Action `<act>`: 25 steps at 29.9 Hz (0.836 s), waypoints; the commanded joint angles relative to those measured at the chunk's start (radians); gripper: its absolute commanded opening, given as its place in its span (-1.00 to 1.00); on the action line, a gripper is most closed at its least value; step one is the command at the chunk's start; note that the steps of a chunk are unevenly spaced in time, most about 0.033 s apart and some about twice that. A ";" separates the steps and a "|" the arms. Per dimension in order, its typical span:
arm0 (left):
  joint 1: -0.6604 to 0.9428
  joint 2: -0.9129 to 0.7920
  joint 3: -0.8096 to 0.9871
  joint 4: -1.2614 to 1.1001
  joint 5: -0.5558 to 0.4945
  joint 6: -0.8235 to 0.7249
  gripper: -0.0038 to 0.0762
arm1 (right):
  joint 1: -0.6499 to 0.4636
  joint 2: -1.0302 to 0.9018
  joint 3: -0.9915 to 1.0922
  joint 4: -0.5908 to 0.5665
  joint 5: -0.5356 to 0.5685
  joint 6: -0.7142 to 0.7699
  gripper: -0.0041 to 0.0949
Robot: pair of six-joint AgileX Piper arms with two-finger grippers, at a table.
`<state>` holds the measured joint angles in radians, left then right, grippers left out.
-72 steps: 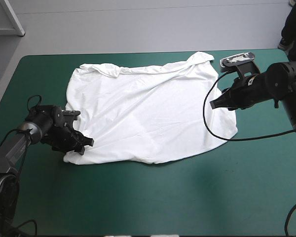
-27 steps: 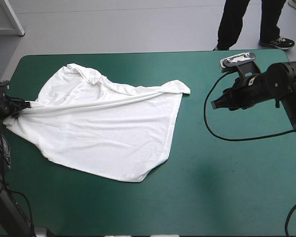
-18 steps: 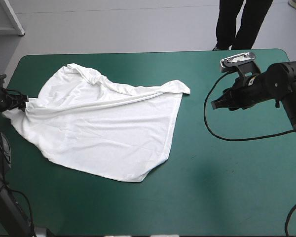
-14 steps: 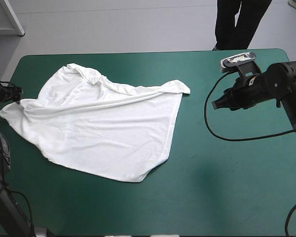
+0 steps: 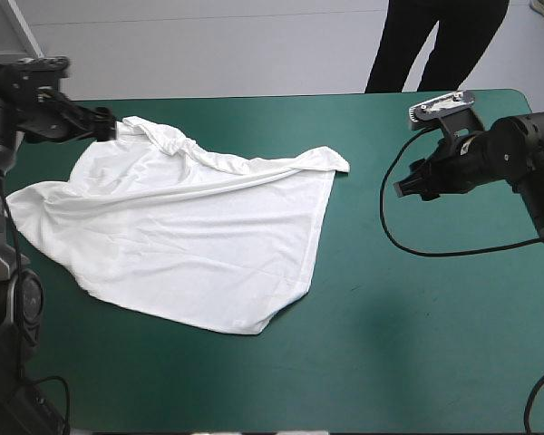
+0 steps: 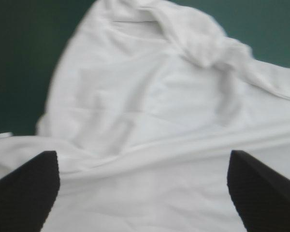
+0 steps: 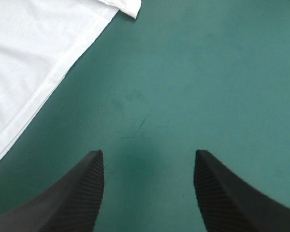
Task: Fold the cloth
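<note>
Two empty grippers over a crooked shirt: my left gripper hangs wide open at the far left corner of the shirt, gripping nothing. My right gripper, its fingers only about half open, hovers above bare cover, well apart from the cloth. The shirt lies skewed on the table's left half, mostly flat. A rumpled bunch sits just ahead of my left fingers, and a long ridge runs across to the far right corner. Its left tip lies near the table's left edge. By my reading no fold has begun, and the job in hand is squaring the shirt flat. To do that well I would come down on the bunch with the left, low to the cover, and pinch the outer edge rather than a handful of layers. The right should travel over to the far right corner and take it the same way. Then both should draw apart evenly, along the far edge, so the ridge pulls out. A one-sided tug would likely drag the whole shirt leftward, where it could slip off the table.
</note>
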<state>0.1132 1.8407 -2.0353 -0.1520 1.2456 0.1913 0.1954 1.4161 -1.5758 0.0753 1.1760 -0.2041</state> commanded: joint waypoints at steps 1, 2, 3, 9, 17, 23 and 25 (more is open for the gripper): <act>-0.163 -0.107 0.057 -0.026 0.042 -0.001 0.80 | -0.004 -0.038 -0.002 -0.001 -0.067 -0.002 0.21; -0.220 -0.120 0.090 -0.022 0.042 -0.001 0.80 | -0.004 -0.038 0.007 -0.001 -0.072 0.001 0.21; -0.275 -0.131 0.128 -0.016 0.042 -0.005 0.80 | -0.004 -0.038 0.018 -0.001 -0.075 0.000 0.21; -0.529 -0.159 0.339 0.113 0.040 -0.083 0.80 | -0.004 -0.038 0.063 -0.006 -0.083 0.017 0.21; -0.681 -0.159 0.526 0.096 0.003 -0.098 0.80 | -0.004 -0.038 0.073 -0.006 -0.083 0.024 0.21; -0.706 -0.159 0.589 -0.042 -0.008 -0.078 0.80 | -0.004 -0.035 0.097 0.003 -0.102 0.031 0.21; -0.719 -0.159 0.600 -0.057 -0.021 -0.075 0.80 | -0.004 -0.034 0.097 0.003 -0.106 0.032 0.20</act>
<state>-0.5862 1.7383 -1.4257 -0.1531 1.2298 0.1129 0.1954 1.4161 -1.4545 0.0720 1.1218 -0.1736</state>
